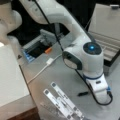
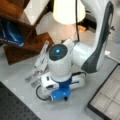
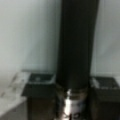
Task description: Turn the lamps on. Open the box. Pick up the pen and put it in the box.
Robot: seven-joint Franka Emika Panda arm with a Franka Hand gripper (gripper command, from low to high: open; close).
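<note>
- My gripper (image 3: 72, 100) is reaching down to the desk (image 1: 62, 72), its fingers (image 3: 41, 87) spread either side of the pen (image 3: 76, 50).
- The box (image 1: 107, 27) is standing open at a front view's right.
- The lamp (image 2: 68, 10) is glowing.

The work surface is a grey table (image 1: 57, 75), matt and smooth. In a front view a lamp shade (image 2: 68, 10) glows warm white at the far side and gives a soft light on the table around it. To the left of it stands a piece of dark brown wooden furniture (image 2: 27, 42) with slanted boards, and something blue (image 2: 11, 33) lies inside it. At the near left of the same view there is a black perforated board (image 2: 17, 107). In a front view a large white block (image 1: 11, 75) stands on the left, over a brown wooden edge (image 1: 25, 115). Behind the table the room is dark.
</note>
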